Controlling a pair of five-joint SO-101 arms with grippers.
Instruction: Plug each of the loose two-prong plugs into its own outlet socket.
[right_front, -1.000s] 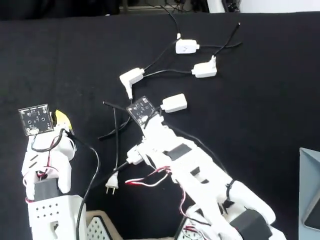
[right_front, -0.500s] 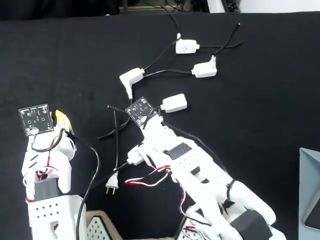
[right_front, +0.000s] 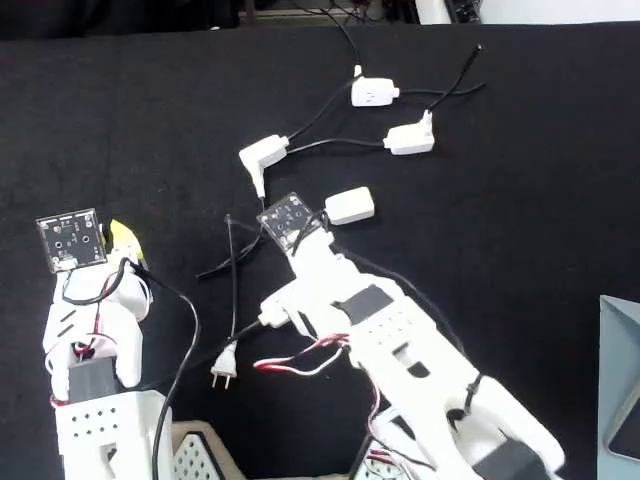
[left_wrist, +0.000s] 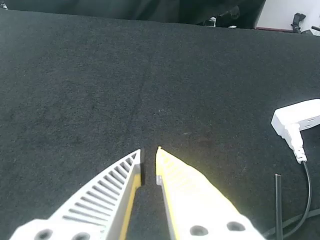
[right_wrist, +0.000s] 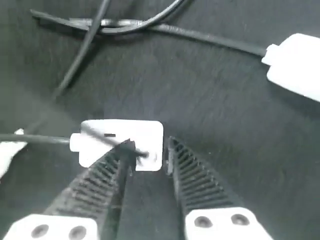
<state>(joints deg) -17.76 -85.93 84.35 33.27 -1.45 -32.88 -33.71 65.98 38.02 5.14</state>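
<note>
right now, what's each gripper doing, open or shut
left gripper: shut, holding nothing.
right gripper: open, right at the white socket, nothing clearly gripped.

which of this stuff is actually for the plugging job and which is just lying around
For the job: loose two-prong plug, white socket blocks, black cables.
Lying about: grey bin, far right.
</note>
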